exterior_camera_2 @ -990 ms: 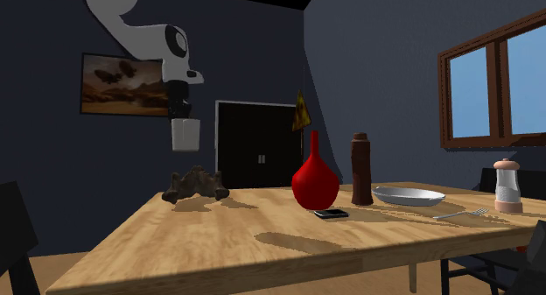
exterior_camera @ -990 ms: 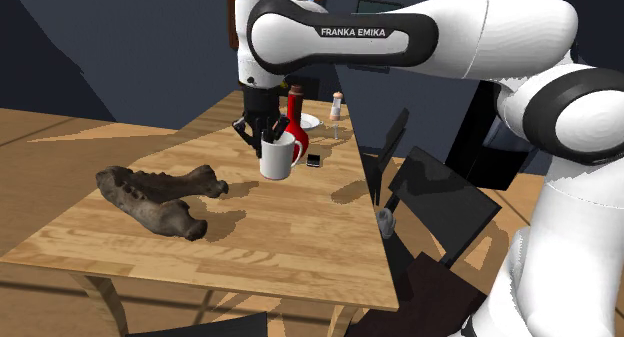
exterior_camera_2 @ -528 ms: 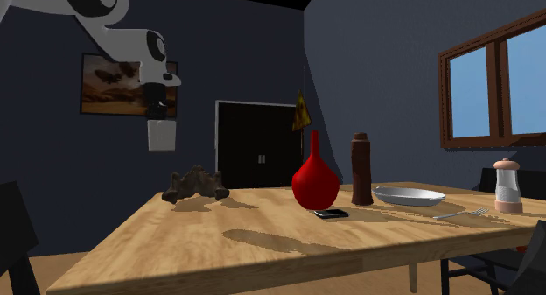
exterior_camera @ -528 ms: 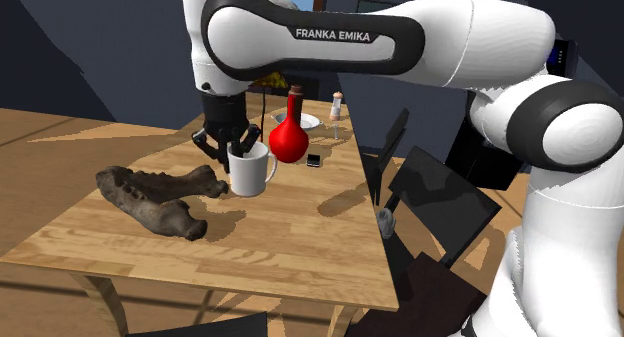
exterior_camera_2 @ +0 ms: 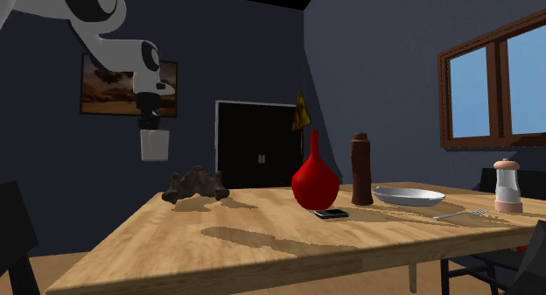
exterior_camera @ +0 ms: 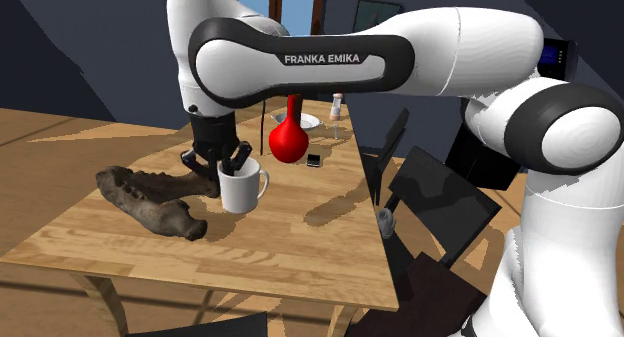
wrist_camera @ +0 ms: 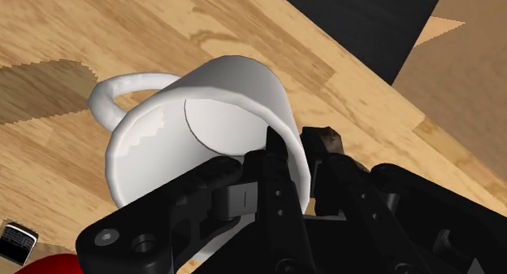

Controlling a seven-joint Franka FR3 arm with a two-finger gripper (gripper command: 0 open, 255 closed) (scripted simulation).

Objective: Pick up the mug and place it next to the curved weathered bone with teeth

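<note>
1. Table (exterior_camera: 300, 235): wood top, holds all items below except no. 4.
2. Arm (exterior_camera: 400, 55): white w/ dark joints, reaches from stand to shoulder view's left, over table.
3. Bone (exterior_camera: 150, 200): dark, curved, lies flat near table's left edge in shoulder view; long axis runs roughly left-right there.
4. Mug (exterior_camera: 240, 190): white, upright, long axis vertical, mouth up. Handle points to shoulder view's right, away from bone. Sits just beside bone's end in shoulder view; second ext. view shows mug (exterior_camera_2: 155, 145) hanging clear above tabletop, to left of bone (exterior_camera_2: 196, 184).
5. Gripper (wrist_camera: 299, 146): black, clamped on mug rim, one finger inside, one outside wall.
6. Vase (exterior_camera_2: 315, 184): red, round body, thin neck, upright, mid-table.
7. Plate (exterior_camera_2: 409, 196): grey, beyond vase.
8. Brown bottle (exterior_camera_2: 361, 169): upright, btwn vase and plate.
9. Phone (exterior_camera_2: 332, 214): black, flat, just beside vase base.
</note>
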